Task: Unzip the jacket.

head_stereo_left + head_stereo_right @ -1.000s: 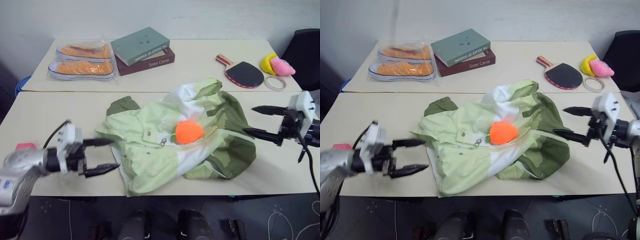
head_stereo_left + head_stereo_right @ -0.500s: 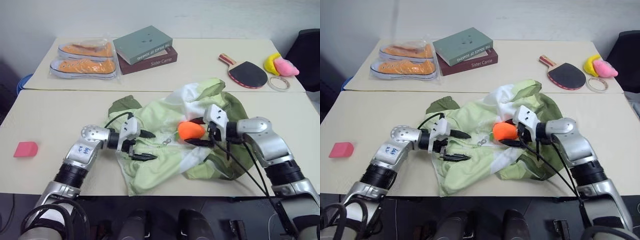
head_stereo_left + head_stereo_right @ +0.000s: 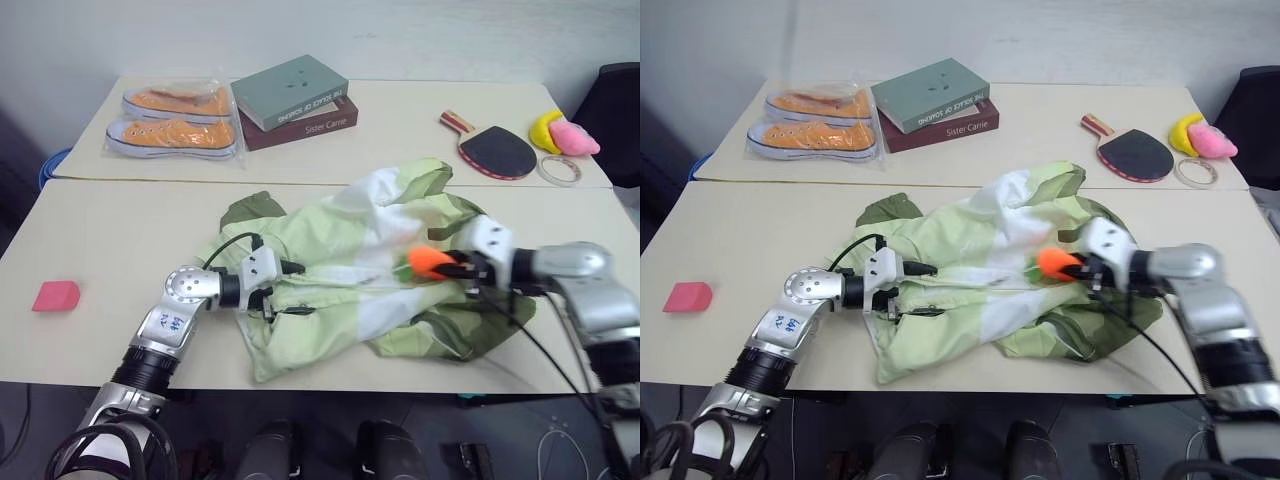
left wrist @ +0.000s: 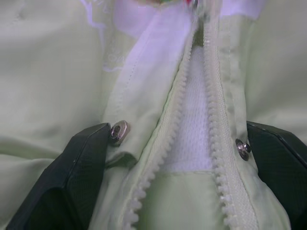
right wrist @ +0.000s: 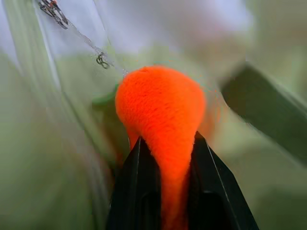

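The jacket lies crumpled in light green, olive and white panels at the middle of the near table. My left gripper is open and rests on its left part. In the left wrist view its black fingers stand either side of the pale zipper, whose teeth are parted here, with a metal snap beside each finger. An orange fuzzy ball hangs on a thin chain from the jacket, and my right gripper is shut on it over the jacket's right side.
On the far table are bagged orange shoes, two stacked books, a table tennis paddle, a yellow and pink toy and a tape ring. A pink block lies at the near table's left.
Both arms came in from the table's sides onto the jacket. My right gripper shut on the orange ball and drew it to the right. The left gripper sank onto the zipper, still open.
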Available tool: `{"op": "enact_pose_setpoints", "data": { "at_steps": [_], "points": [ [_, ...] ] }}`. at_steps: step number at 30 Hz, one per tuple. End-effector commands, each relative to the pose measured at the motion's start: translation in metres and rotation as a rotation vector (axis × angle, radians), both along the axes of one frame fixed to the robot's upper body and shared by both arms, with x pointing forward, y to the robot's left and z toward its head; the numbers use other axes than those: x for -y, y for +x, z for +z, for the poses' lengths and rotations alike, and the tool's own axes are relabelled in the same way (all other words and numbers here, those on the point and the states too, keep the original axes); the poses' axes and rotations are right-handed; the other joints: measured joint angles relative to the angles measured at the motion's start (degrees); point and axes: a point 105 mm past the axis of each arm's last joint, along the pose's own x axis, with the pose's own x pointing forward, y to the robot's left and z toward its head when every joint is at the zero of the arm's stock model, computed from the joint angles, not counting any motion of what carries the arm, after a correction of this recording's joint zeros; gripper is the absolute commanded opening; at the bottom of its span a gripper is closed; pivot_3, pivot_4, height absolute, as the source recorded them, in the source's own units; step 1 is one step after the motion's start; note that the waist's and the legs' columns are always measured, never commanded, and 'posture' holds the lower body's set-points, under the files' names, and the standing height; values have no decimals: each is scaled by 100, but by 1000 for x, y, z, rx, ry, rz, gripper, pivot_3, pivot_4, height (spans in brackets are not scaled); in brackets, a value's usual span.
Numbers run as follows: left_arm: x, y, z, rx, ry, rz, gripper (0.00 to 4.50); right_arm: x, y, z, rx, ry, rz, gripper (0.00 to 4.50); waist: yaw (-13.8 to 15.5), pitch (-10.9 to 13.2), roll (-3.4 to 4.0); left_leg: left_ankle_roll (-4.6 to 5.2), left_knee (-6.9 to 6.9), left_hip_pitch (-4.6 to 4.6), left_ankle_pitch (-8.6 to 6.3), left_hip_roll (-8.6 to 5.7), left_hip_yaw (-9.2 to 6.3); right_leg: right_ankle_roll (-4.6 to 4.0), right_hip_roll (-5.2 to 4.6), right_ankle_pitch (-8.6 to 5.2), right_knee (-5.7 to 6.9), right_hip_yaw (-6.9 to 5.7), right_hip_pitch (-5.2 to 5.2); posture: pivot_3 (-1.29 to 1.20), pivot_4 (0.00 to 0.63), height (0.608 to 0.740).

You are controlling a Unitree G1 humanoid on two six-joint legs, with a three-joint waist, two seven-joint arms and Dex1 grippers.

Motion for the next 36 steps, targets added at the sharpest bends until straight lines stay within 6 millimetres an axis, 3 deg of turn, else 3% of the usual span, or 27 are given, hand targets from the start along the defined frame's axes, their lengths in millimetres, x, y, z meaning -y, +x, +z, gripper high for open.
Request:
{"op": "enact_pose_setpoints", "data": {
  "at_steps": [1,7,11,17,21,23,26,31,33,36],
  "points": [
    [-33,-10,-50,-157,110,133,4500,86,-19,29,66,-101,-242,234,1,-6,10,0,-6,11,0,0,-4,0,-2,0,-12,1,17,0,150,740],
    [-41,-11,-58,-162,112,185,4500,163,-49,36,62,-113,-523,234,-138,-48,63,-30,-45,150,-28,40,8,-6,-7,-4,-91,16,140,0,150,740],
    [-44,-5,-57,-136,106,214,4500,208,-59,49,156,-133,-771,234,-148,-72,106,-30,-53,155,-41,38,12,-8,-10,-5,-95,26,140,0,150,740],
    [-49,6,-55,-101,91,269,4500,229,-61,55,231,-165,-915,233,-151,-91,145,-32,-53,156,-40,37,14,-9,-10,-5,-92,29,137,0,150,740],
    [-52,8,-56,-99,87,289,4500,229,-53,66,303,-166,-948,233,-147,-97,155,-31,-52,156,-40,32,14,-8,-15,-5,-92,32,137,0,150,740],
    [-50,5,-53,-100,64,268,4500,223,-48,61,277,-140,-917,233,-144,-98,157,-32,-53,156,-40,33,12,-8,-13,-5,-92,30,137,0,150,740],
    [-41,-2,-45,-100,0,206,4500,202,-41,46,160,64,-864,233,-150,-98,157,-31,-53,155,-40,35,11,-8,-11,-5,-94,30,137,0,150,740],
    [-40,2,-3,-78,-187,239,4500,183,-47,38,157,81,-761,1921,-149,-101,167,-32,-62,137,-40,40,10,-10,-7,-6,-96,25,121,0,150,740],
    [-42,-2,19,-45,-261,218,4500,170,-49,49,254,63,-647,2582,-145,-97,161,-28,-58,106,-37,39,9,-10,-5,-6,-82,20,98,0,150,740],
    [-51,-14,55,9,-360,188,4500,145,-51,88,550,94,-470,3681,-168,-60,102,-22,-50,74,-32,32,15,-9,-4,-5,-67,23,67,0,150,740]
  ]
}}
